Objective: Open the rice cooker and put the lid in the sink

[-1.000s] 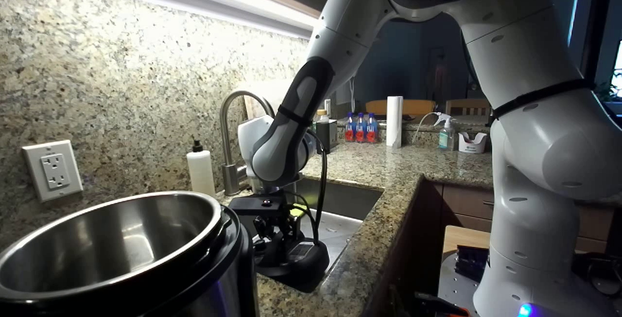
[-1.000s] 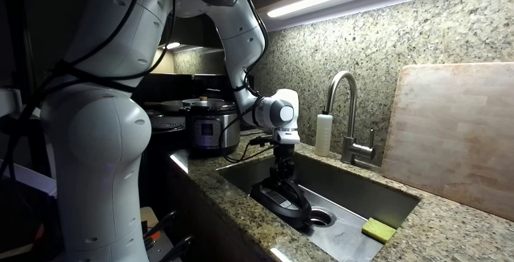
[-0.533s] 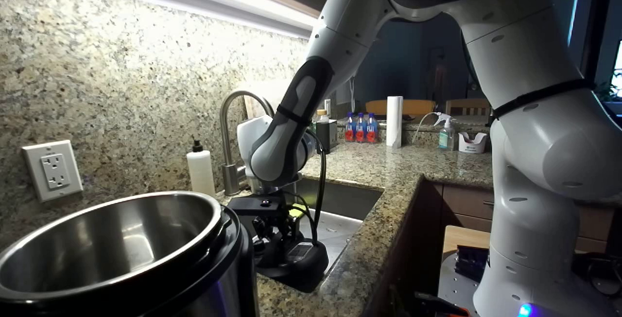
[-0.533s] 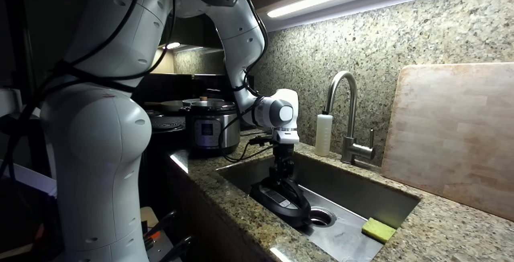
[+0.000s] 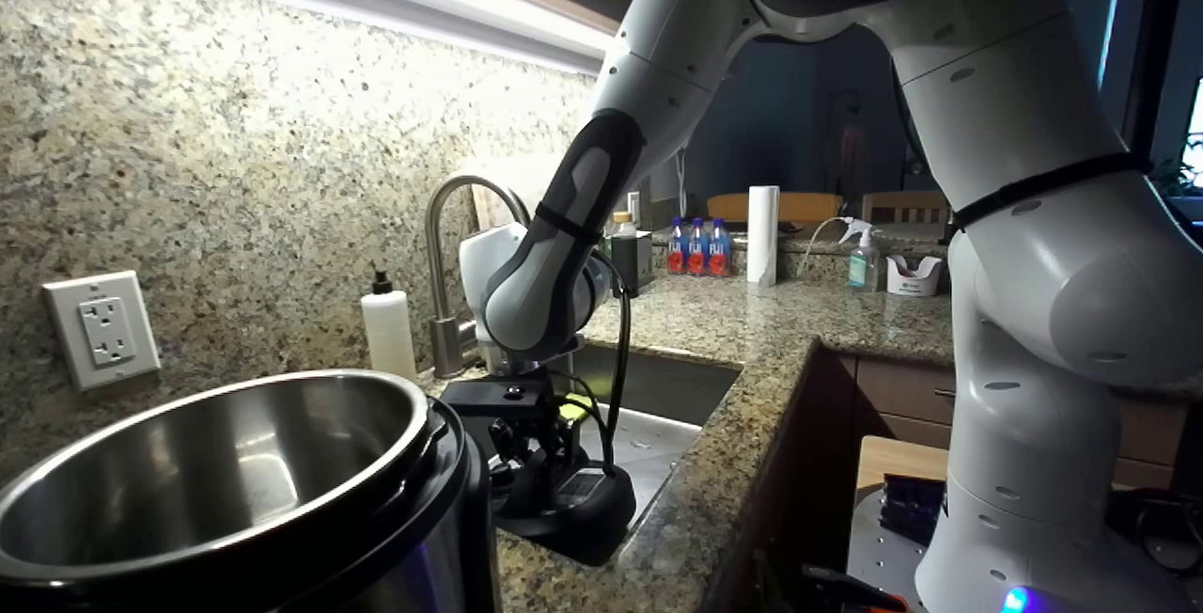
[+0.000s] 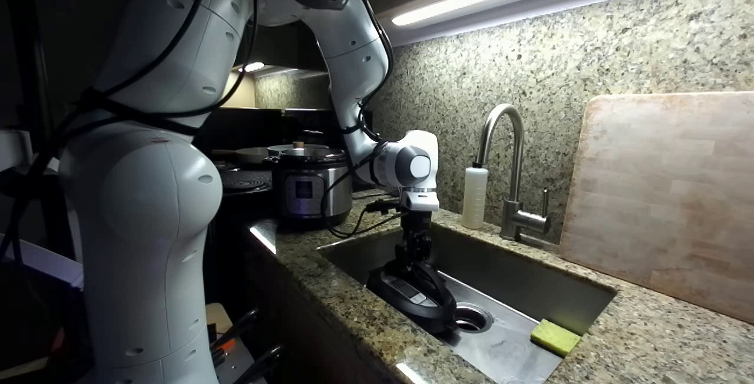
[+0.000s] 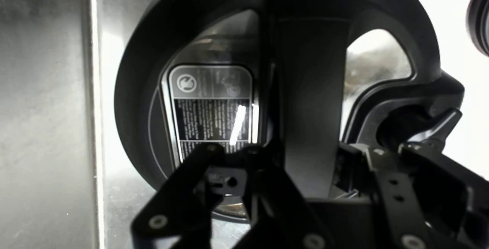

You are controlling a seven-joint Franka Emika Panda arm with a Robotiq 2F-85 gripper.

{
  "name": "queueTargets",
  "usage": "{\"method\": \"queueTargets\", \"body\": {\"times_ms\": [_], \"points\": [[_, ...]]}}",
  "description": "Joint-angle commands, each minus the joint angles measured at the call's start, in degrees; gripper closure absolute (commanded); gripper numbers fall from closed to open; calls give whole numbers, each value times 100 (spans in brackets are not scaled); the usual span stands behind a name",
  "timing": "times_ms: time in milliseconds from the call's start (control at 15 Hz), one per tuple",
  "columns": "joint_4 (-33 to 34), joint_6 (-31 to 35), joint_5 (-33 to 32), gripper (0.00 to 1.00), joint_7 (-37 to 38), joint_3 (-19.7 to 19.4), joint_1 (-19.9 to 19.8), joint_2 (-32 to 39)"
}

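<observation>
Granite table (image 6: 683, 337), sink (image 6: 518, 281) cut in: hand (image 7: 306, 150) clamped on the handle (image 7: 309, 96) of the lid (image 6: 412, 303), which is down inside near the sink edge closest to the rice cooker (image 6: 315, 186) (can't tell if it's bottomed out). Early release could drop or tip it; a skewed retreat could hook the handle and drag the lid.

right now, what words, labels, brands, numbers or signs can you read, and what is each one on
"FIJI": on the three blue-and-red bottles, in an exterior view.
A round sign, no letters legible: on the label of the lid, in the wrist view; the label's text is too small and blurred.
Too small to read: spray bottle, white holder, front panel of the rice cooker.
No readable numbers.
</observation>
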Motion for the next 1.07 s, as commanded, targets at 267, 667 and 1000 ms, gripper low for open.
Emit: {"method": "queueTargets", "body": {"times_ms": [267,667,1000], "points": [[11,-17,10,93,-9,-9,7,2],[11,-17,10,93,-9,-9,7,2],[-10,-8,-23,49,-54,-61,-9,114]]}}
